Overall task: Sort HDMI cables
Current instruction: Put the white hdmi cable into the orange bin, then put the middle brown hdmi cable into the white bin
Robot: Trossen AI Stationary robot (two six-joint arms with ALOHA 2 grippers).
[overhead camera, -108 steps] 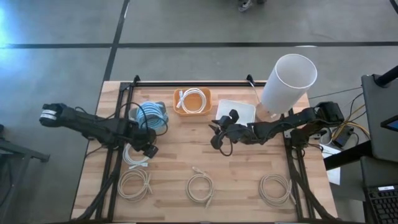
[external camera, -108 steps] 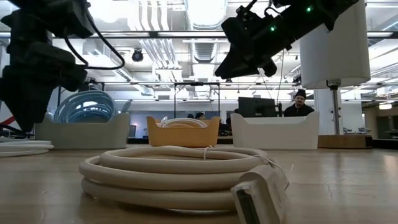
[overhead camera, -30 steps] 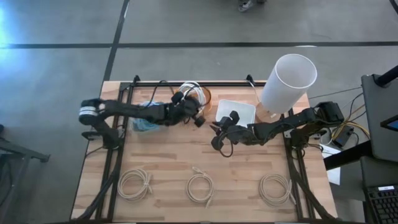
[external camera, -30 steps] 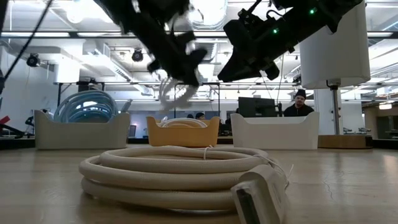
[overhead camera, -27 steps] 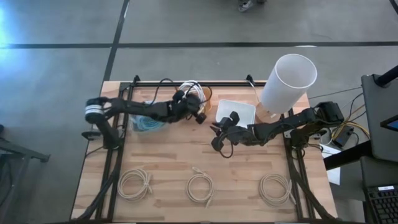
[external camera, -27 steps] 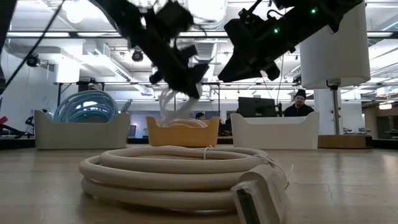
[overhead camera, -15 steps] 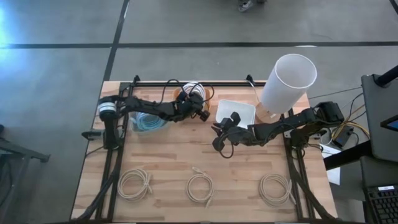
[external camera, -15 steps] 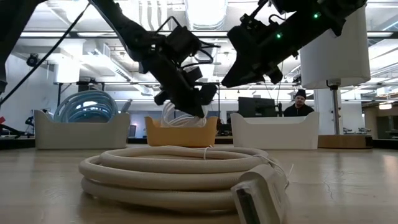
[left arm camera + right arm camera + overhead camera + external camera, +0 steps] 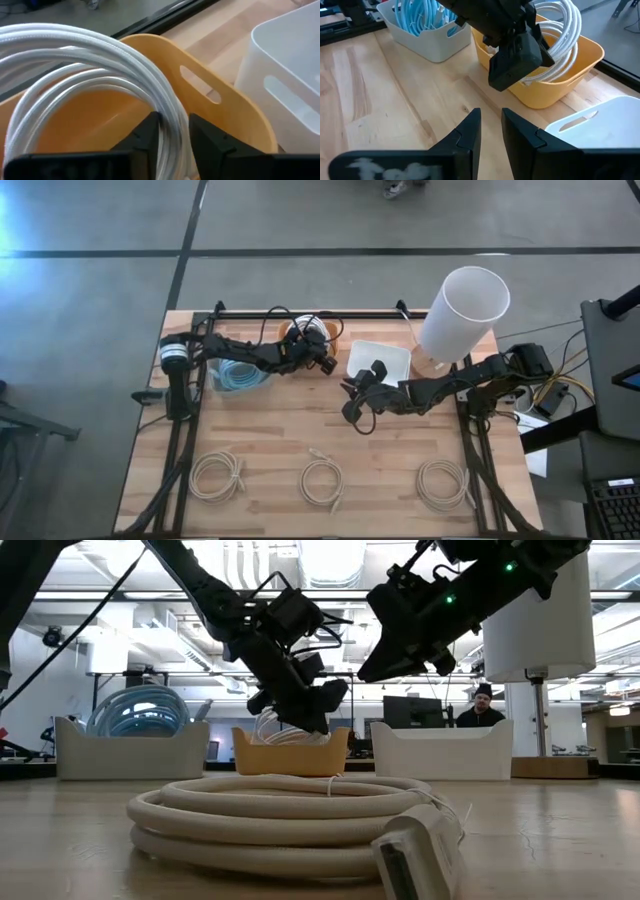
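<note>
While light blue cables (image 9: 427, 14) fill the grey bin (image 9: 238, 376) at the left, the left gripper (image 9: 172, 136) sits over the orange bin (image 9: 310, 343), fingers straddling a white coil (image 9: 90, 60) lying in it. The white bin (image 9: 380, 358) holds nothing visible. The right gripper (image 9: 490, 127) hovers beside it, jaws slightly apart, empty. Three beige coils (image 9: 322, 482) line the near edge.

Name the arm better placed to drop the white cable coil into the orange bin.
Left: its gripper already holds the white cable coil over the orange bin; the right gripper hangs beside it, empty.
</note>
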